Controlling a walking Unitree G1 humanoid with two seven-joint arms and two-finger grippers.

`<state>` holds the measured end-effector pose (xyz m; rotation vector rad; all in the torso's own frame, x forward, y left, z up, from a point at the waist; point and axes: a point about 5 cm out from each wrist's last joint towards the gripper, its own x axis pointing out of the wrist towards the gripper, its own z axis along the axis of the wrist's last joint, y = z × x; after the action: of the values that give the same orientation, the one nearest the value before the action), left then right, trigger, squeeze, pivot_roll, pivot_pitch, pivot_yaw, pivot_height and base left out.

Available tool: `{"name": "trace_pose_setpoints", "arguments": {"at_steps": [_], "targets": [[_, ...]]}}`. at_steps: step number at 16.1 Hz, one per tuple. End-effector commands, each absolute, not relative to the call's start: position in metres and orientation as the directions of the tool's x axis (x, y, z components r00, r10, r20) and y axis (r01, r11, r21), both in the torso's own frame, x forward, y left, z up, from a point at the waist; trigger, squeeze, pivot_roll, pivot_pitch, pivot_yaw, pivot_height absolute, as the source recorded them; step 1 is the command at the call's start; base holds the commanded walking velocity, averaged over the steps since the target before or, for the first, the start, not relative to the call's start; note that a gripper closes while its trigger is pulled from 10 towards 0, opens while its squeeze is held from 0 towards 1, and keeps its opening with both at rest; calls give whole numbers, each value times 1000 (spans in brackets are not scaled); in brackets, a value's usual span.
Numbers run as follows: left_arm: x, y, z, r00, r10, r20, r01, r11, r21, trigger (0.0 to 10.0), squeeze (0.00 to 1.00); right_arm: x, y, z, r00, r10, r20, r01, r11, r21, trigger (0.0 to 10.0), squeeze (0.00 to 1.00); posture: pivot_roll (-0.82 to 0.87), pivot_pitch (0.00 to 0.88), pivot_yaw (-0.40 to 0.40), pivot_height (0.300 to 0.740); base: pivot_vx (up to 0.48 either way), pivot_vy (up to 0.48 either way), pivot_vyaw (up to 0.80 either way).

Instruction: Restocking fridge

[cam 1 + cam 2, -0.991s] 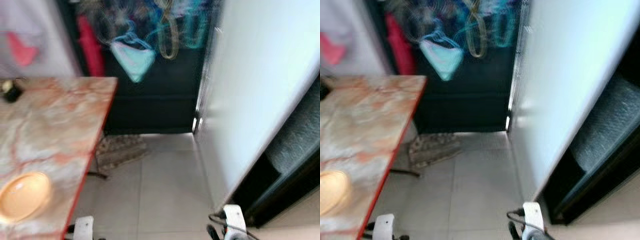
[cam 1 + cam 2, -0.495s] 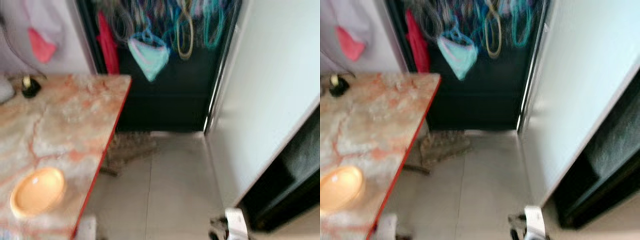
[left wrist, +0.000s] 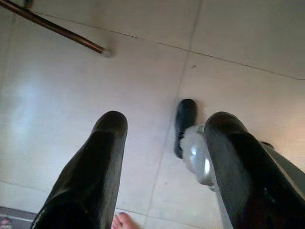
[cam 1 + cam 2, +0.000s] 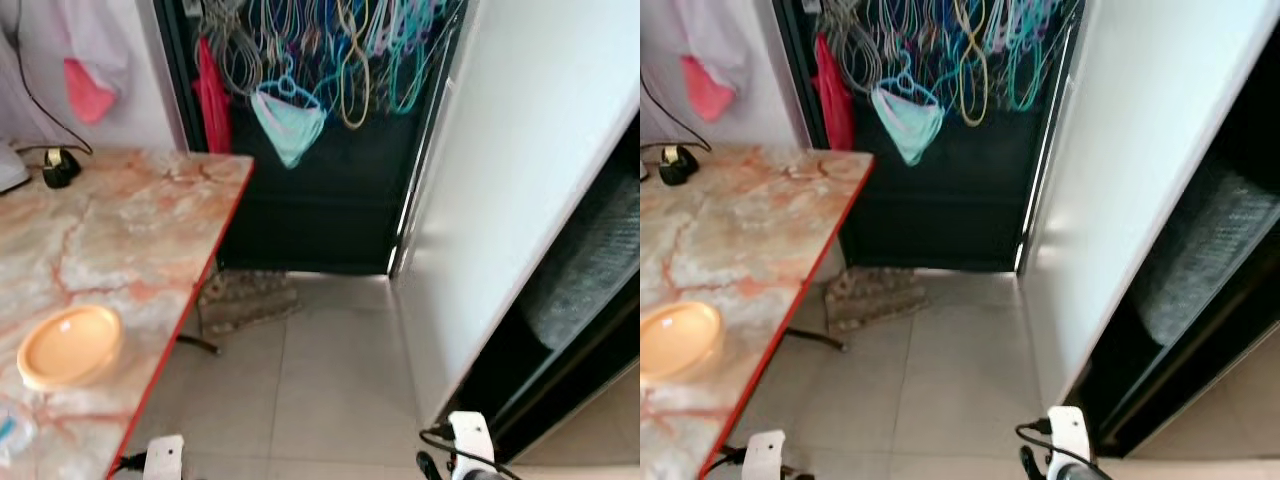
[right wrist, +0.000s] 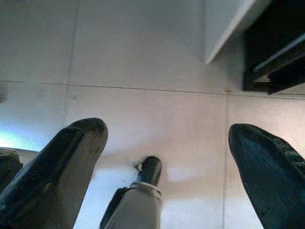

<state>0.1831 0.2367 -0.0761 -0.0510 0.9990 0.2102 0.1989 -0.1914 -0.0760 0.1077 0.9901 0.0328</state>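
Two grippers hung low over the tiled floor (image 4: 330, 380), both idle. The left gripper (image 3: 164, 143) pointed down at the tiles with its fingers (image 3: 100, 157) apart and nothing between them; past its tips a thin dark table leg (image 3: 57, 29) crossed the floor. The right gripper (image 5: 167, 148) also pointed at the tiles, its fingers (image 5: 71, 152) spread wide and empty, with the lower corner of the white door (image 5: 224, 24) and a dark opening ahead of it.

The white door (image 4: 520, 170) stood to the right of the marble table (image 4: 110, 240), with the strip of floor between them. Behind that door's edge was a dark recess holding a grey quilted bundle (image 4: 585, 260); whether this was the fridge could not be told. On the table, near its front edge, sat an orange plate (image 4: 70, 346), and at the far corner a small black tape dispenser (image 4: 60, 166). Beyond the table, on a dark door, hung a bunch of coloured hangers (image 4: 350, 50) with a pale green garment (image 4: 288, 122) and something red (image 4: 210, 90) beside it. A worn mat (image 4: 245, 298) lay on the floor just beside the table's edge.
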Motion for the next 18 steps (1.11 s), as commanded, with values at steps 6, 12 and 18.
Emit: {"name": "trace_pose_setpoints", "arguments": {"at_steps": [6, 12, 18], "targets": [[186, 234, -75, 524, 153, -838, -200, 978, 54, 10000, 0, 205, -191, -73, 559, 77, -826, 22, 994, 108, 10000, 0, 84, 0, -55, 740, 0, -46, 0], [185, 234, -76, 520, 153, -840, -195, 979, 58, 10000, 0, 205, -191, -73, 566, 76, -821, 11, 995, 99, 10000, 0, 78, 0, -50, 740, 0, 0, 533], [182, 235, -77, 512, 150, -846, -175, 982, 68, 10000, 0, 200, -190, -75, 557, 81, -827, 8, 995, 103, 10000, 0, 68, 0, -37, 740, 0, 0, 800]]}}
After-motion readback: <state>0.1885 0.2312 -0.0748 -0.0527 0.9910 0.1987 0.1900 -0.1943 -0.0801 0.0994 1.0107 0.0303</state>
